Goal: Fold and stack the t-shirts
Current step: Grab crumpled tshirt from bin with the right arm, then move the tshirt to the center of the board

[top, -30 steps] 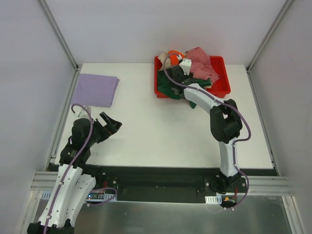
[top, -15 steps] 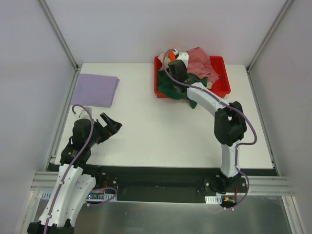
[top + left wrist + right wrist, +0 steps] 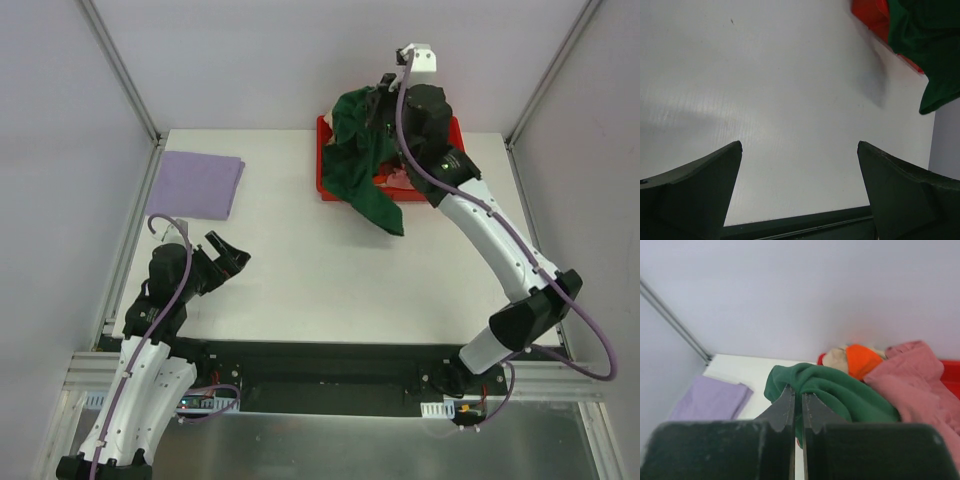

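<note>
My right gripper [image 3: 797, 392] is shut on a bunched fold of the dark green t-shirt [image 3: 840, 390]. It holds the shirt high over the red tray [image 3: 461, 138]. The green t-shirt [image 3: 358, 155] hangs down from it, its lower end hanging in the air past the tray's front rim, above the table. Pink [image 3: 912, 385], orange [image 3: 862, 359] and beige [image 3: 836, 359] t-shirts lie heaped in the tray. A lavender t-shirt [image 3: 198, 183] lies folded flat at the far left of the table. My left gripper [image 3: 232, 255] stands open and low over bare table at the near left, with nothing between its fingers [image 3: 700, 185].
The left wrist view shows the tray's corner [image 3: 870, 15] and the hanging green hem [image 3: 935, 75] at its top right. Metal frame posts stand at the table's far corners, with white walls on three sides. The table's near edge [image 3: 805, 220] lies just below the left fingers.
The right gripper closed on the green t-shirt in the tray and rose high, pulling the shirt up and out. The left arm has not moved.
</note>
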Robot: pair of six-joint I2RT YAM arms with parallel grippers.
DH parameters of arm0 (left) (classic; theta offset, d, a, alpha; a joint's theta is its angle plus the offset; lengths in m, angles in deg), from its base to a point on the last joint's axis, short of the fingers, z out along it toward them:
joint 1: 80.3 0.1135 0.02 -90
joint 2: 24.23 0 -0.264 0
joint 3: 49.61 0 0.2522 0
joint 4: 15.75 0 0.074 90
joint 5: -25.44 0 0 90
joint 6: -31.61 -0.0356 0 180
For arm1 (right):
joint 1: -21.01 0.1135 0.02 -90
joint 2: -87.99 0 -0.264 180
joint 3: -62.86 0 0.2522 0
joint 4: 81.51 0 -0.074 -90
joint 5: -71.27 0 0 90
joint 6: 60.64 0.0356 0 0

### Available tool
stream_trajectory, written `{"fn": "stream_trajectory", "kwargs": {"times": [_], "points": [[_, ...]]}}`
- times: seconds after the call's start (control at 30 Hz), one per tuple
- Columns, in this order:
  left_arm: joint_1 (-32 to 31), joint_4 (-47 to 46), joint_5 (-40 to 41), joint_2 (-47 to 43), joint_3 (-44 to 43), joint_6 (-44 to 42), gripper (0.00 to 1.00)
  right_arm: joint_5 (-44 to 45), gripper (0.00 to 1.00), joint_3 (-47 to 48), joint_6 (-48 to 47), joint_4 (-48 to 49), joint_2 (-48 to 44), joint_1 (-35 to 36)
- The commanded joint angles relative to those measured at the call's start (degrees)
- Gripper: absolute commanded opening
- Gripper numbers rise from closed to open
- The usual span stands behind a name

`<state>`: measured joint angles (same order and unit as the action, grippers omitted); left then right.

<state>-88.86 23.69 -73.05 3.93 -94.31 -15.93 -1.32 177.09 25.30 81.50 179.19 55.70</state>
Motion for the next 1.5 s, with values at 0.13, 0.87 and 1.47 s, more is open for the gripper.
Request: {"fn": "stream_trajectory", "kwargs": {"times": [0.13, 0.87, 1.47], "points": [[0.21, -1.41, -0.56, -1.18, 0.27, -0.36, 0.99, -15.81, 0.01, 9.39, 3.96, 3.49, -8.66, 0.81], [0.21, -1.41, -1.44, -0.92, -0.35, 0.17, 0.99, -27.38, 0.03, 0.21, 5.75, -8.01, -23.41, 6.26], [0.3, -0.71, -1.26, 10.59, 0.88, 0.87, 0.99, 10.87, 0.92, -55.92, 9.87, -30.0, -49.54, -6.22]]}}
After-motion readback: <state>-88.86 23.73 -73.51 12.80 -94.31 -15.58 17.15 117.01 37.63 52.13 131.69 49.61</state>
